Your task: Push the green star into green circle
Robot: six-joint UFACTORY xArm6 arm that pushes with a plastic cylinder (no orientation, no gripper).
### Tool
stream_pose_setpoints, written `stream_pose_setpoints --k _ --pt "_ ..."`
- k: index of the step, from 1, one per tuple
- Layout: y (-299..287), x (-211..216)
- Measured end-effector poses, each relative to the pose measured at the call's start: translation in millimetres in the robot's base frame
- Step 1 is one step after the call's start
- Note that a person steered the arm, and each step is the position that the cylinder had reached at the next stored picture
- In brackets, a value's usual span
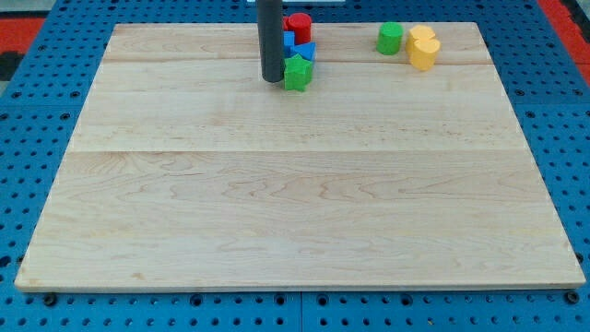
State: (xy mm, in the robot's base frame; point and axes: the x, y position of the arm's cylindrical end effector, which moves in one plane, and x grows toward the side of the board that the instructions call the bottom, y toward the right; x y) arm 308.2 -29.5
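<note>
The green star (297, 74) lies near the view's top, a little left of centre, on the wooden board (295, 184). My tip (272, 79) stands right at the star's left side, touching or nearly touching it. The green circle (390, 38) sits at the view's top, well to the right of the star. The dark rod rises straight up out of the view's top and hides part of the blocks behind it.
A blue block (300, 48) sits just above the star, and a red cylinder (298, 25) above that. A yellow heart-like block (424, 48) lies just right of the green circle. A blue pegboard (37, 111) surrounds the board.
</note>
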Motion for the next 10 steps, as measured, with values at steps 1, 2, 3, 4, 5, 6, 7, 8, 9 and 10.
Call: stream_pose_setpoints --k 1,2,3,4,5,6,7,8,9,10 --pt "4 13" --pt "44 16" --pt "97 14" --pt "104 15" --pt "53 42" --pt "61 26" --pt "91 -4" --pt "111 -22" --pt "81 -20" --pt "62 -28"
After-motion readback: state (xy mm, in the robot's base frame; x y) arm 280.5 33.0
